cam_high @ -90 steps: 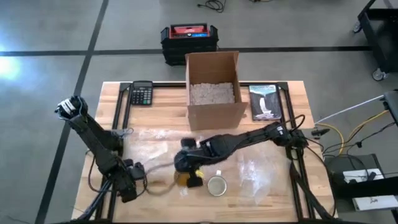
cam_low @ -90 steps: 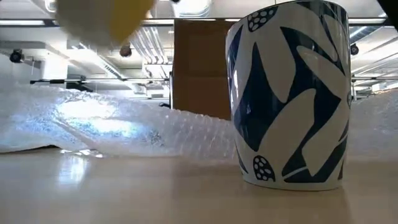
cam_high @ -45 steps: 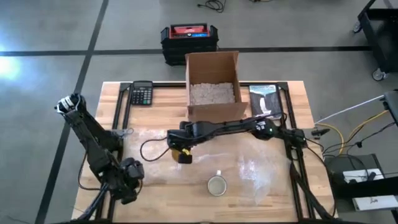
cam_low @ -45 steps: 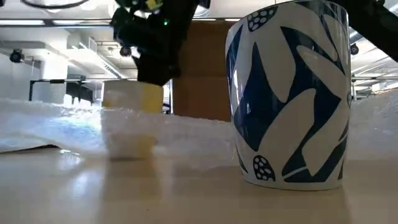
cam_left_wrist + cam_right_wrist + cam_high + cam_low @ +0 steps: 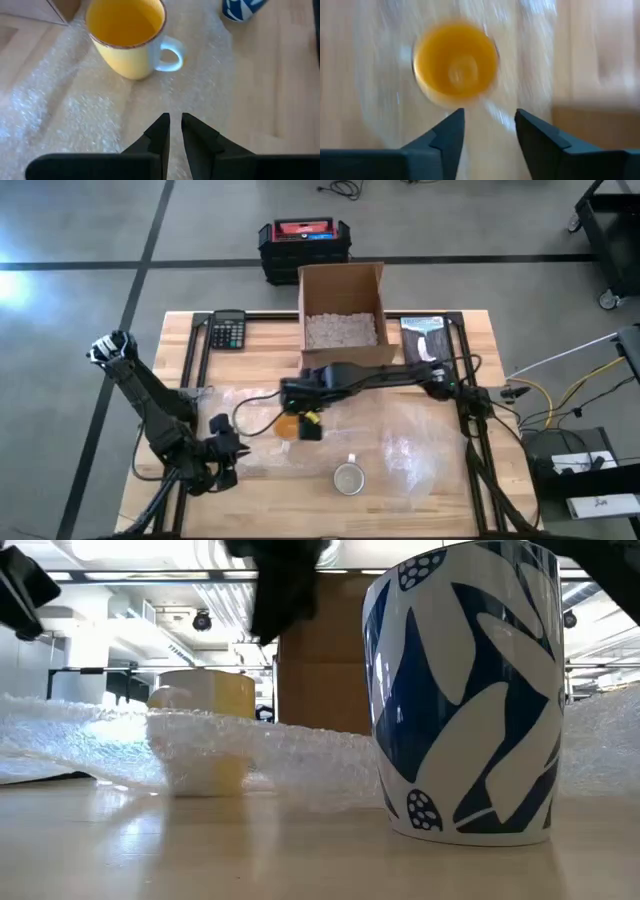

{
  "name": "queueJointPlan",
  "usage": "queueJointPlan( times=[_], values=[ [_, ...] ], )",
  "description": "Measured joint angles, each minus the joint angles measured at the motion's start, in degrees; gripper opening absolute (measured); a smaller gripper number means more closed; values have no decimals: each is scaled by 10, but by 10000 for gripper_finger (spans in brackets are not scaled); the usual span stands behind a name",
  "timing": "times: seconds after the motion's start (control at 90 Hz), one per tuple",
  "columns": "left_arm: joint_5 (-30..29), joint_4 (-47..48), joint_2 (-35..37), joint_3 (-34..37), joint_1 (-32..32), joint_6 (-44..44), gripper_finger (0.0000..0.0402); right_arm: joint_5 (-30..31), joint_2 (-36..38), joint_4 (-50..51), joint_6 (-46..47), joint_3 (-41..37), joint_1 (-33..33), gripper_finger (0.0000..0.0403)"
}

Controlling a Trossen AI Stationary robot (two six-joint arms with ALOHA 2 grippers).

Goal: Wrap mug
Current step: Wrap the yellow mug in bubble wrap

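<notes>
The yellow mug (image 5: 288, 425) had been set down upright on the bubble wrap (image 5: 250, 410), left of centre in the high view, and had been released: the right gripper (image 5: 311, 420), its fingers spread, was seen lifted just above it. The left gripper (image 5: 175, 131), fingers nearly pressed together and empty, had been brought to the sheet's edge at lower left. Placement was judged done, folding not yet begun. The mug was seen as yellow inside, with a pale handle.

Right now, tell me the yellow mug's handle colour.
White; the mug's handle shows best in the left wrist view.
</notes>
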State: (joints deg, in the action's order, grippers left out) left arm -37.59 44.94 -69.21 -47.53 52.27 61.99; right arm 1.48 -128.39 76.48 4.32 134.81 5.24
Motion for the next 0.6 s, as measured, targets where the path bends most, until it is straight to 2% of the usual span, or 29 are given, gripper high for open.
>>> queueJointPlan(
  times=[0.122, 0.244, 0.344, 0.444, 0.6],
  values=[
    [-4, 0, 0, 0, -3, 0, 36, 0, 24, 111, 6, -8, 20, 204],
    [-4, 0, 0, 1, -3, 0, 36, 33, 46, 133, 11, -79, 46, 217],
    [-4, -1, -1, 1, -4, 0, 36, 65, 75, 100, 24, -186, 61, 221],
    [-4, -1, -1, 5, -4, 0, 36, 59, 126, 48, 61, -313, 63, 220],
    [-4, -3, -3, 14, -4, -7, 36, 56, 201, -90, 107, -502, 62, 210]
  ],
)
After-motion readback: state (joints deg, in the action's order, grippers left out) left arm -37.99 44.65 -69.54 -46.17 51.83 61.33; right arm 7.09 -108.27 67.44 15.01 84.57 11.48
